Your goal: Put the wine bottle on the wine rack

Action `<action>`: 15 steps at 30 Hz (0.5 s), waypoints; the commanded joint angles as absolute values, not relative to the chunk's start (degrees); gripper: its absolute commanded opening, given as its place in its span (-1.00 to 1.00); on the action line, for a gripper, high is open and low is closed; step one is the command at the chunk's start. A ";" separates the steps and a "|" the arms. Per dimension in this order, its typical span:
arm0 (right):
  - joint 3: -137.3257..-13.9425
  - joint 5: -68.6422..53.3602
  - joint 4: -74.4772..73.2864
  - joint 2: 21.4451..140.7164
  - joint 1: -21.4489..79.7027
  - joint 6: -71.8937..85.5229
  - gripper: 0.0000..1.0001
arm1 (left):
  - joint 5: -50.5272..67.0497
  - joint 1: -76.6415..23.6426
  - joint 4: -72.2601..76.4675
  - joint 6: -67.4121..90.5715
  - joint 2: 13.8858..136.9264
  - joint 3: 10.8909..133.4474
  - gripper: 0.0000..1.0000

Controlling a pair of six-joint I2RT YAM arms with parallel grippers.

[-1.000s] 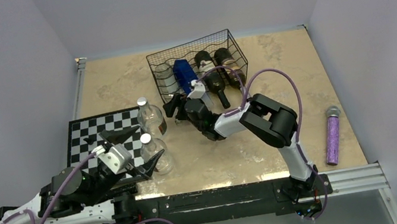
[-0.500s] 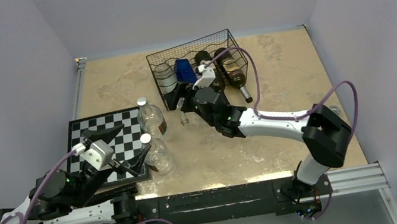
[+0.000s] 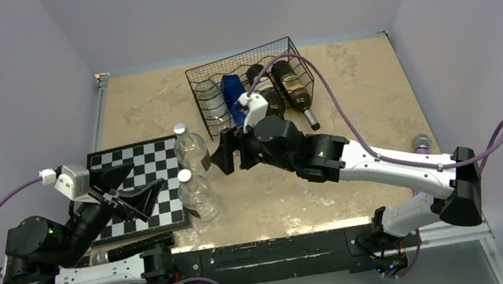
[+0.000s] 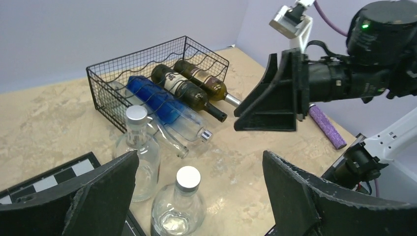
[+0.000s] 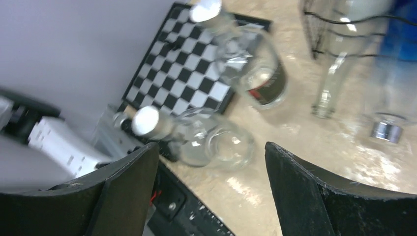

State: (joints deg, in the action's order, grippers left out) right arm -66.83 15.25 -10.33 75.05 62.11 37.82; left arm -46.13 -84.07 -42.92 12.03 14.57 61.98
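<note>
A near-black glass wine bottle (image 4: 179, 89) and an olive-brown glass wine bottle (image 4: 202, 81), both labelled, lay side by side in the black wire wine rack (image 4: 147, 58), box-shaped with wavy tiers, off to the right of the right gripper (image 3: 226, 153). Its jaws stood well apart with nothing between them. The placing therefore looked done. The sound next move would have been to lift the arm clear rather than sweep forward. Directly ahead of the fingers stood a clear glass bottle with a dark label (image 5: 255, 73) and another like it, both smooth, round and, I judged, easily toppled. Beyond them lay the flat black-and-white chessboard (image 3: 158, 150). The left gripper (image 4: 200, 162) hung over it, spread wide and empty. A blue glass bottle (image 4: 152, 101) shared the rack.
</note>
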 commanded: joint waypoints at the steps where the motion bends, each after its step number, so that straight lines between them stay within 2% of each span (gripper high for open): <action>1: -77.61 15.13 -19.94 79.64 69.55 30.80 0.65 | -46.82 -84.20 -50.68 19.77 13.76 63.78 0.99; 8: -94.76 29.19 -31.54 95.04 78.20 30.73 0.67 | -45.39 -84.19 -54.70 24.65 12.61 64.36 0.99; 15: -107.51 33.49 -43.08 105.82 79.64 35.22 0.61 | -49.09 -84.19 -60.67 30.18 9.56 63.86 0.99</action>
State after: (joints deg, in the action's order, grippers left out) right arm -100.62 27.51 -33.76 103.39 79.75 32.60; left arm -46.33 -84.07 -56.29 25.36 12.16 62.52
